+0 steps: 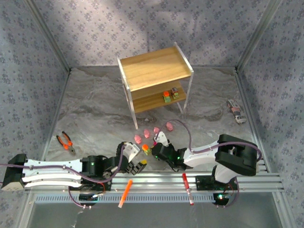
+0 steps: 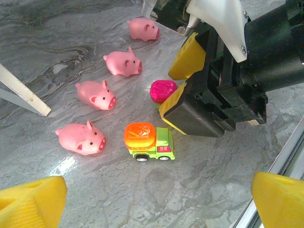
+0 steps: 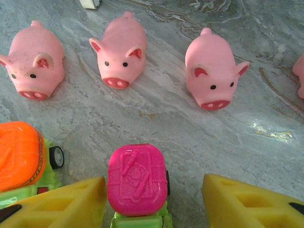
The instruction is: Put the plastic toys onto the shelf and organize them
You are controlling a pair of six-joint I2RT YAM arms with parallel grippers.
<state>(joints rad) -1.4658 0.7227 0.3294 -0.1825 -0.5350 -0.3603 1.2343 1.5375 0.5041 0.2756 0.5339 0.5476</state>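
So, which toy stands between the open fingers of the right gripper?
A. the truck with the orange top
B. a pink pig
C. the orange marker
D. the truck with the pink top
D: in the right wrist view the truck with the pink top sits between the two yellow fingers of the right gripper, while the truck with the orange top stands off to one side.

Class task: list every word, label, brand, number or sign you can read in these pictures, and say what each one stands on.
No text can be read.
Top of the pink truck: a raised pattern, shapes only, no letters.
Top of the orange truck: a raised pattern, no letters.
The red pen and the orange marker: too small to tell whether they carry any print.
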